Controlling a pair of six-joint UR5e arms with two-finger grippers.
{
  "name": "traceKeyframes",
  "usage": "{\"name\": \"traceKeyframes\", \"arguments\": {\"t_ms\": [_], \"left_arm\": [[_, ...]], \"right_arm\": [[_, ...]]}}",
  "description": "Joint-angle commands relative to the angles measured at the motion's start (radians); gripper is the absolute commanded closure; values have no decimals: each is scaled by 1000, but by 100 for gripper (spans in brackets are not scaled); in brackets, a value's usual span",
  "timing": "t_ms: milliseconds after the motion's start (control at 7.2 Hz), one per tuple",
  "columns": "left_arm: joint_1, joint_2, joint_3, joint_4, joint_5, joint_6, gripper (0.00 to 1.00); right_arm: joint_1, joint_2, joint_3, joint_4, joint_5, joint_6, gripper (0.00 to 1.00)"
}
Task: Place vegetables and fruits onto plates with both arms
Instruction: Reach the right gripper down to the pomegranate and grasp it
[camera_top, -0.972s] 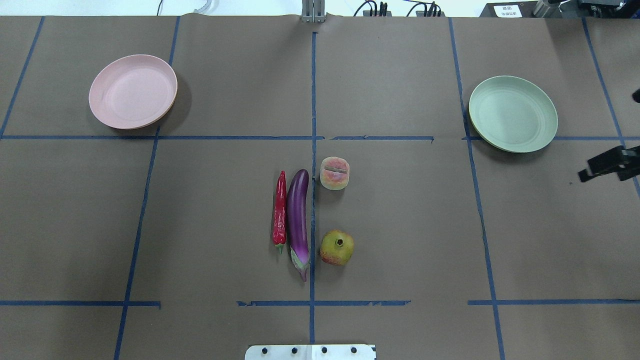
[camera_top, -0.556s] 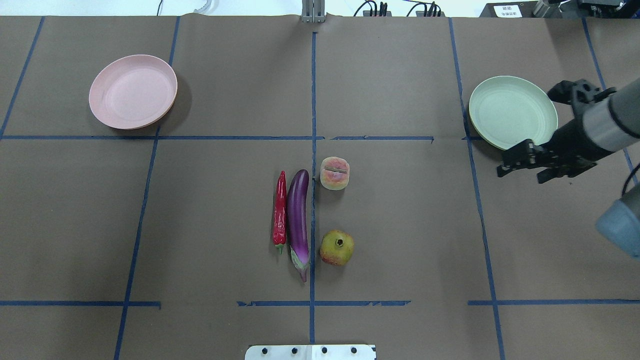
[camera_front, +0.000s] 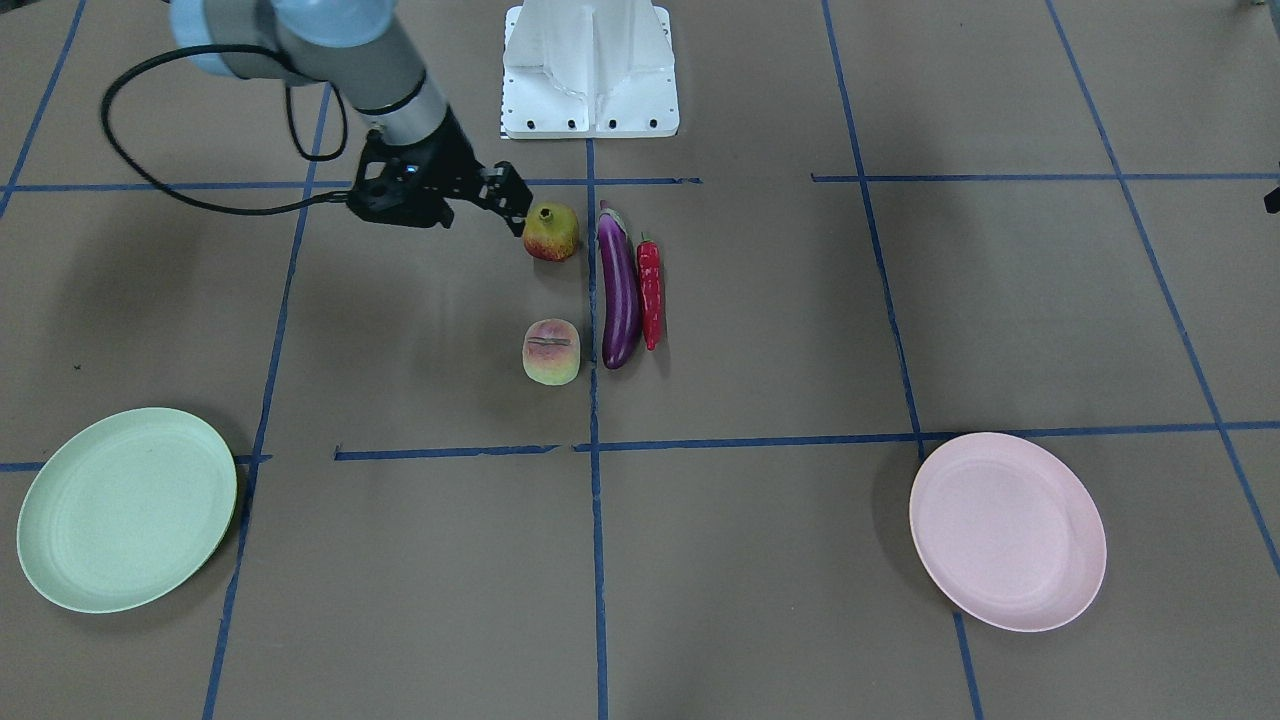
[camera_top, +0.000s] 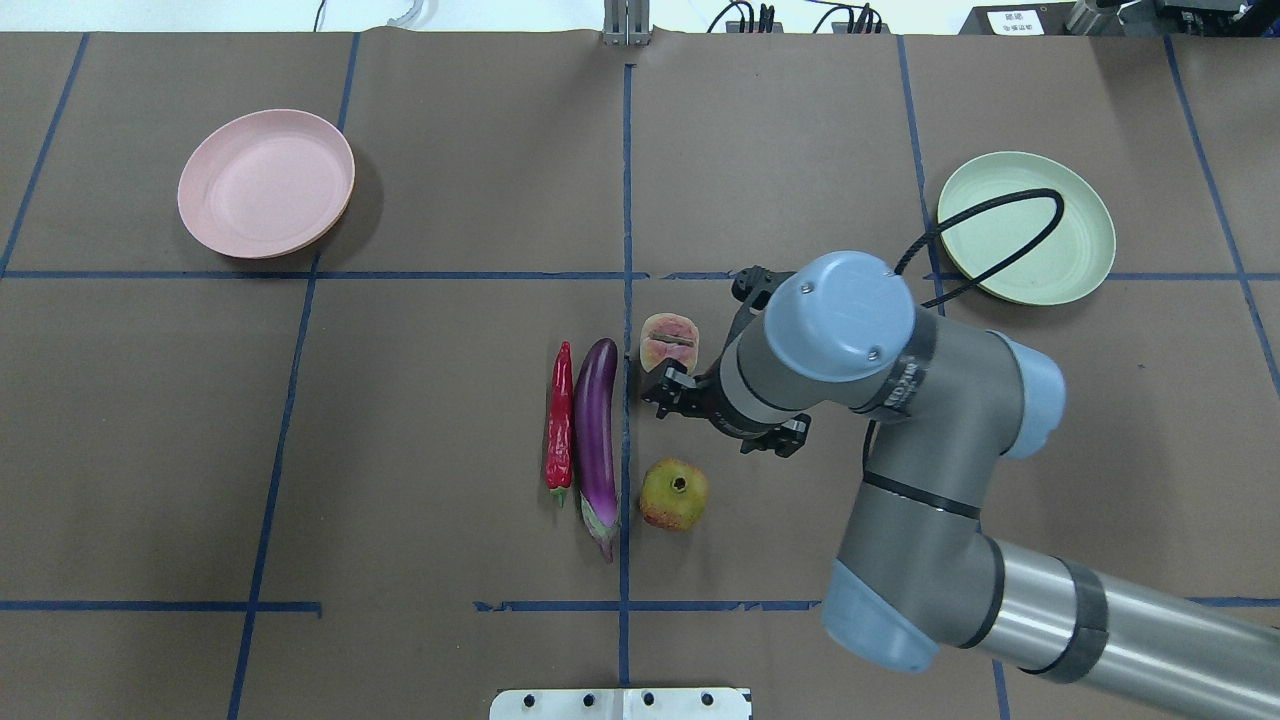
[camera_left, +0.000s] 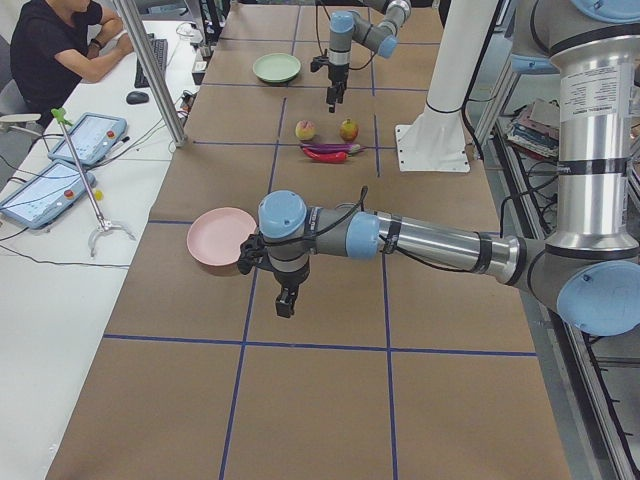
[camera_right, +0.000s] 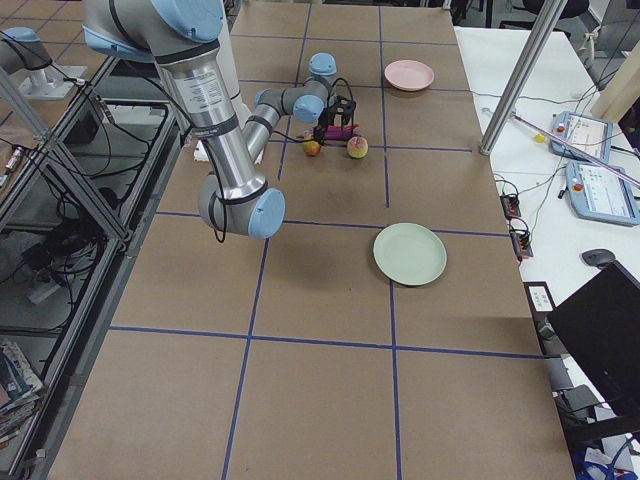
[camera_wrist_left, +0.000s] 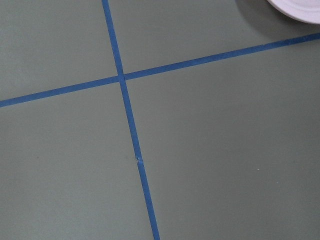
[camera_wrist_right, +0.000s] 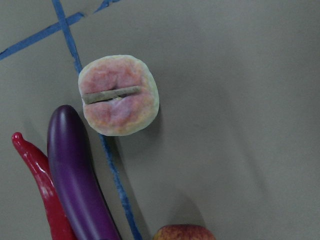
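The eggplant (camera_top: 595, 430) and red chili pepper (camera_top: 559, 420) lie side by side at the table's middle. The peach (camera_top: 670, 345) and pomegranate (camera_top: 674, 494) lie just right of them. My right gripper (camera_top: 663, 390) hovers between peach and pomegranate, close to the pomegranate (camera_front: 552, 233), and looks open and empty (camera_front: 515, 205). Its wrist view shows the peach (camera_wrist_right: 119, 95), eggplant (camera_wrist_right: 75, 170) and chili (camera_wrist_right: 37, 180) below. The pink plate (camera_top: 266, 183) and green plate (camera_top: 1075, 255) hold nothing. My left gripper (camera_left: 285, 300) hangs over bare table near the pink plate (camera_left: 222, 237); it is open.
Blue tape lines cross the brown table cover. The white base block (camera_front: 590, 70) stands at the robot's edge. The right arm's cable loops over the green plate. An operator (camera_left: 60, 40) sits at a side desk. The pink plate's rim (camera_wrist_left: 300, 10) shows in the left wrist view.
My right arm has swung in from the table's right edge, past the green plate, to the middle over the fruits. The fruits, vegetables and plates have not moved.
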Motion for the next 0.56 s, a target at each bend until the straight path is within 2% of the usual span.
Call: {"name": "traceKeyframes", "arguments": {"t_ms": [0, 417], "left_arm": [[0, 1, -1, 1, -1, -1, 0], [0, 1, -4, 0, -2, 0, 0]], "right_arm": [[-50, 33, -56, -22, -55, 41, 0], [-112, 41, -125, -9, -97, 41, 0]]}}
